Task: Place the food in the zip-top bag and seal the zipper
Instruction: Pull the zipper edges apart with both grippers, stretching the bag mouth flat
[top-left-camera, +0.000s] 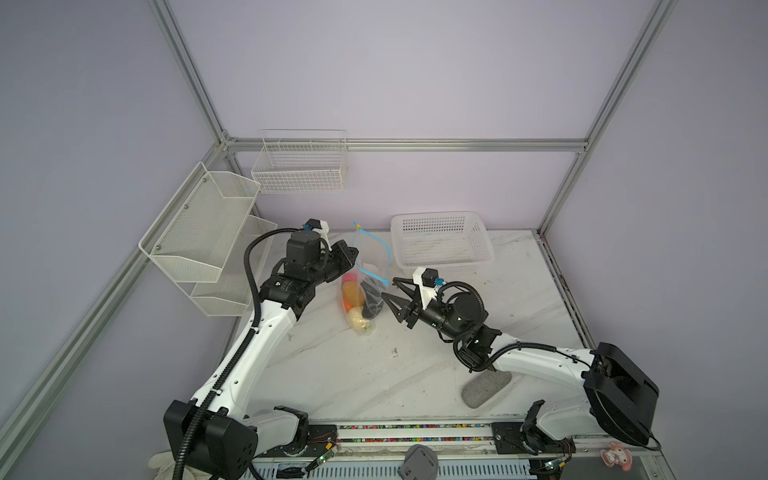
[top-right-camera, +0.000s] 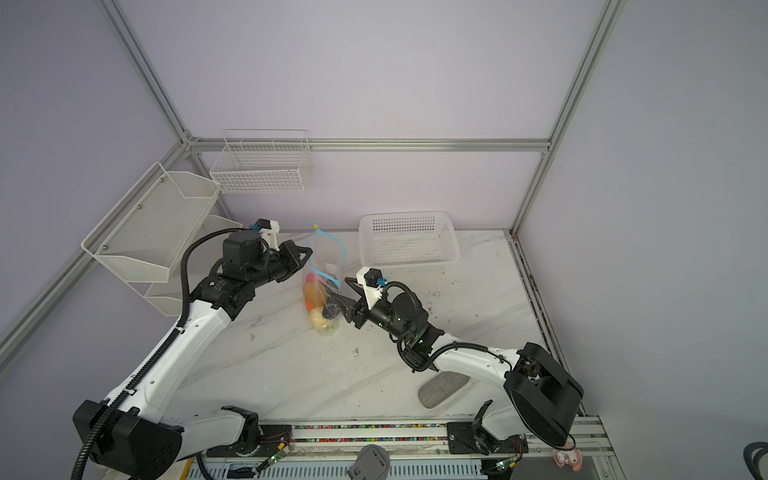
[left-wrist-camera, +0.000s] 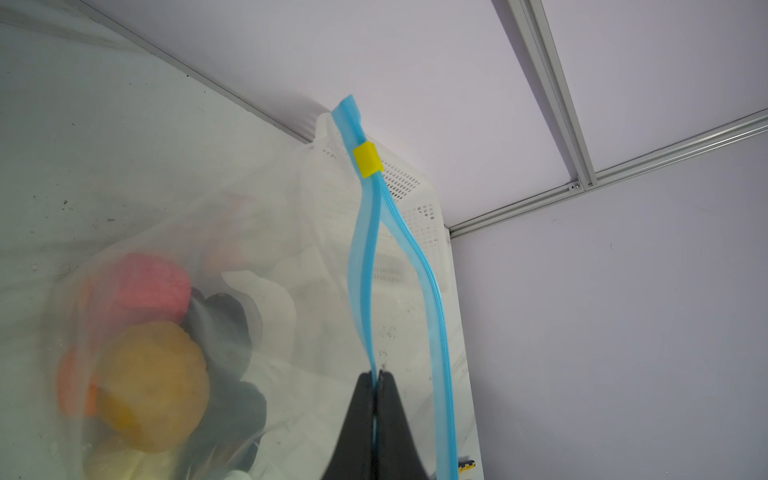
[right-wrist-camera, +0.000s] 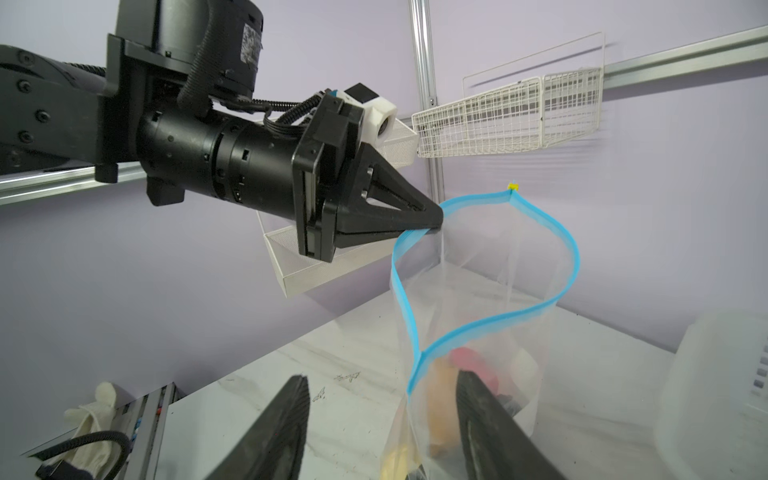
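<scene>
Holding the bag (top-left-camera: 371, 257) up by its mouth is the left gripper's (right-wrist-camera: 436, 220) job right now. Its jaws are pressed together on one side of the blue zipper (left-wrist-camera: 365, 266), part-way along, so the clear plastic hangs down to the table (top-left-camera: 374, 374) and the food (left-wrist-camera: 153, 374) settles at the bottom. Every piece I can make out (pink, orange, yellow-brown, cream, black) is inside the bag; I see none loose on the table.

The mouth gapes: the two blue sides bow apart in a loop and meet again at the yellow tab (left-wrist-camera: 367, 160), at the far upper end. I judge the filling done and the sealing not yet begun.

My right gripper (top-left-camera: 388, 287) has its jaws spread around the bag's near edge, just below the zipper's low end — nothing pinched, and I cannot tell whether a finger touches the plastic. I read that as lining up to steady this end, so the mouth can be drawn flat before the tab is run along.
</scene>
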